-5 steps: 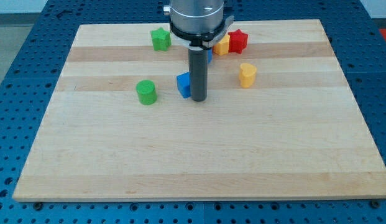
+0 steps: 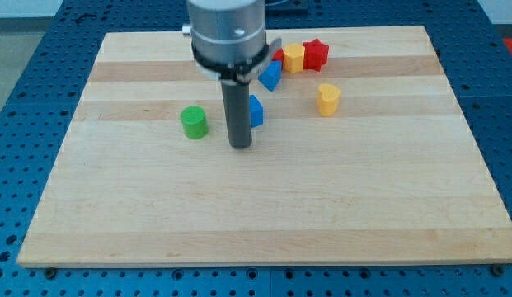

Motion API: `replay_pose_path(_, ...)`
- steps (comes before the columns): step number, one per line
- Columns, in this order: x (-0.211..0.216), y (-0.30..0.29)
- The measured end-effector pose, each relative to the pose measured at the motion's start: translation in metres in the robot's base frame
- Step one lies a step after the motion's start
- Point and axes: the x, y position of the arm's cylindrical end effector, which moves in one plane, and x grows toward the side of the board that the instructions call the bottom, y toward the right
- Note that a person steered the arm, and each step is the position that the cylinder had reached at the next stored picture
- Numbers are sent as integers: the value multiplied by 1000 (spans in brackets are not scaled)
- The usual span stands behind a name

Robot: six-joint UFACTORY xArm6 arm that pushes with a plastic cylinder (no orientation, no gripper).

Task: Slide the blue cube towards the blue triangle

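The blue cube (image 2: 256,110) sits on the wooden board (image 2: 256,206) above its middle, partly hidden behind my rod. My tip (image 2: 240,146) rests on the board just at the cube's lower left. The blue triangle (image 2: 270,76) lies a short way up and to the right of the cube, with a small gap between them.
A green cylinder (image 2: 194,122) stands left of my tip. A yellow block (image 2: 327,98) lies right of the cube. Another yellow block (image 2: 293,58) and a red star (image 2: 316,54) sit near the view's top, right of the triangle. The arm body hides part of the top edge.
My tip has moved left and slightly down, from the blue cube's right side to its lower left. The cube now shows on the rod's right. The arm now hides the green star.
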Motion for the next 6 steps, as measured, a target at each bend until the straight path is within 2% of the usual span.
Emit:
replay_pose_path(2,-37,0)
replay_pose_path(6,-45,-33)
